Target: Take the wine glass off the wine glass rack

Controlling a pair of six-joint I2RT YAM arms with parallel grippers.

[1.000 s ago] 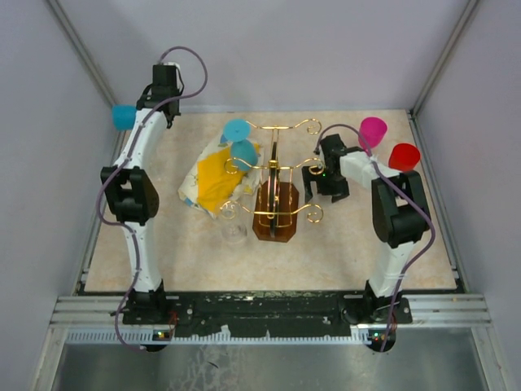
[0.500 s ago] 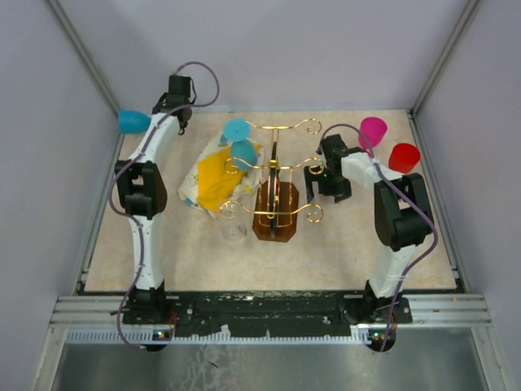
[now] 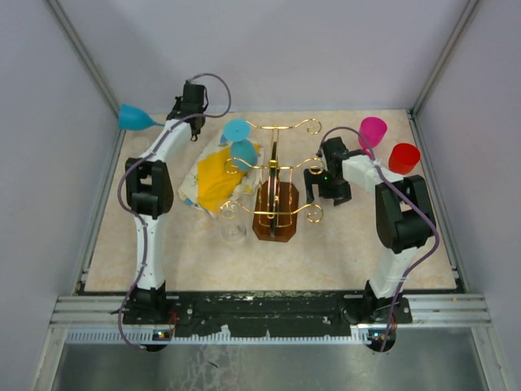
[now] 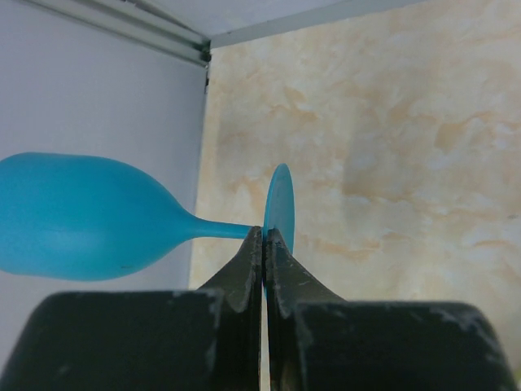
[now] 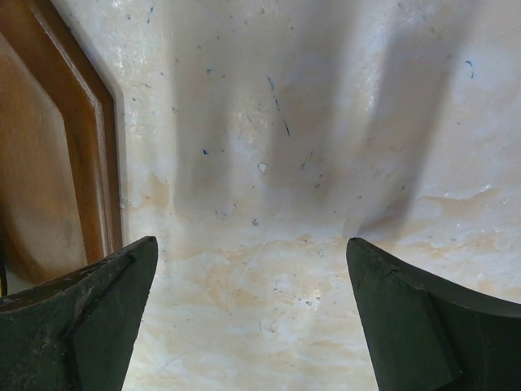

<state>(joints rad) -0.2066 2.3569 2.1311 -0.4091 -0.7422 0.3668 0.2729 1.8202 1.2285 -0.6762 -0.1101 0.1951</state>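
Presently the left gripper (image 4: 264, 236) is clamped shut on the stem of the blue glass (image 4: 81, 216), just short of its foot. The glass is off the rack (image 3: 275, 175) and well apart from it, held in the air at the far left corner of the table (image 3: 350, 244).

Governing relation: the glass lies to the left of its gripper. Its long axis is near horizontal, with the bowl toward the left wall (image 4: 98, 98) and the foot at the fingertips. In my judgement, any set-down would require turning it upright and bringing it inboard from the wall, since the bowl is close to that surface.

The right gripper (image 5: 252, 269) stands with its jaws wide apart and holds nothing. It hovers low over the table just beside the right edge of the rack's base (image 5: 49, 163).

One more blue glass sits at the rack's left arms and appears to be hung there. It is nearer the left arm than the right.

Markings: no brand, label or writing is legible in any view.
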